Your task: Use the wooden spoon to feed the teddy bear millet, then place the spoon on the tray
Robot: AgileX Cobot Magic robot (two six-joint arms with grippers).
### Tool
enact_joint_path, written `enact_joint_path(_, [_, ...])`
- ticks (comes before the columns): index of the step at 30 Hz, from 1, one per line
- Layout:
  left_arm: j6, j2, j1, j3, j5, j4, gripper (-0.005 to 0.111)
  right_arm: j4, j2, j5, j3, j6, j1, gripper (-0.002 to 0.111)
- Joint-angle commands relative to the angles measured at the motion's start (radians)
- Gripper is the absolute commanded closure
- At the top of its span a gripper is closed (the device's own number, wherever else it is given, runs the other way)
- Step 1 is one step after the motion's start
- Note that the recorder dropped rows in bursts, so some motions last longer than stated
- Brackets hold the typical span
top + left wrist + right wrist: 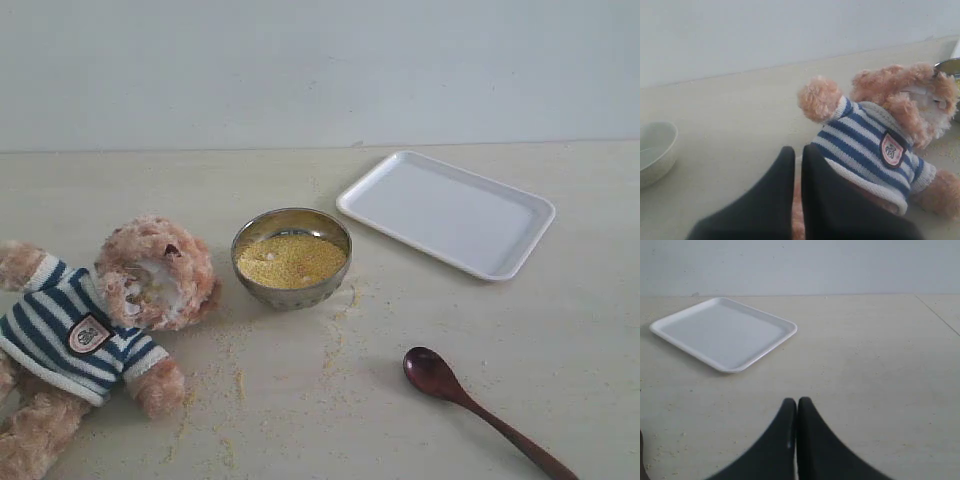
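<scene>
The teddy bear (90, 320) lies on its back at the left of the table, its whitish muzzle dusted with grains. A steel bowl (291, 258) heaped with yellow millet (291, 260) stands beside its head. The wooden spoon (470, 405) lies on the table at the front right, bowl end toward the middle. The white tray (446, 212) sits at the back right. Neither gripper shows in the exterior view. My left gripper (797, 150) is shut and empty, held in the air short of the bear. My right gripper (797, 401) is shut and empty over bare table, short of the tray (722, 335).
Loose millet specks (335, 350) are scattered on the table between the steel bowl and the bear and toward the front. A pale ceramic bowl (655, 150) stands to one side of the bear in the left wrist view. A plain wall runs behind the table.
</scene>
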Motion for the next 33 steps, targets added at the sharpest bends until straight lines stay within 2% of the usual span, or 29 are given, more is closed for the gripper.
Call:
enact_joint_path(1, [0.004, -0.002, -0.007, 0.004, -0.009, 0.002, 0.102, -0.001, -0.005, -0.005, -0.001, 0.000, 0.001, 0.108])
enact_joint_path(23, [0.027, -0.002, -0.007, 0.004, -0.010, 0.002, 0.102, -0.001, -0.005, -0.005, -0.001, 0.000, 0.001, 0.108])
enact_joint_path(25, [0.031, -0.002, -0.007, 0.004, -0.052, -0.015, 0.102, -0.001, -0.005, -0.005, -0.001, 0.000, 0.001, 0.108])
enact_joint_path(27, [-0.063, -0.002, -0.007, 0.004, -0.143, -0.171, 0.102, -0.001, -0.005, -0.005, -0.001, 0.000, 0.001, 0.108])
enact_joint_path(30, [-0.232, -0.002, -0.007, 0.004, -0.211, -0.534, 0.102, -0.001, -0.005, -0.005, -0.001, 0.000, 0.001, 0.108])
enact_joint_path(32, [-0.243, -0.002, -0.007, 0.004, -0.213, -0.663, 0.102, -0.001, -0.005, -0.005, -0.001, 0.000, 0.001, 0.108])
enact_joint_path(33, [-0.243, -0.002, -0.007, 0.004, -0.220, -0.674, 0.102, -0.001, -0.005, -0.005, -0.001, 0.000, 0.001, 0.108])
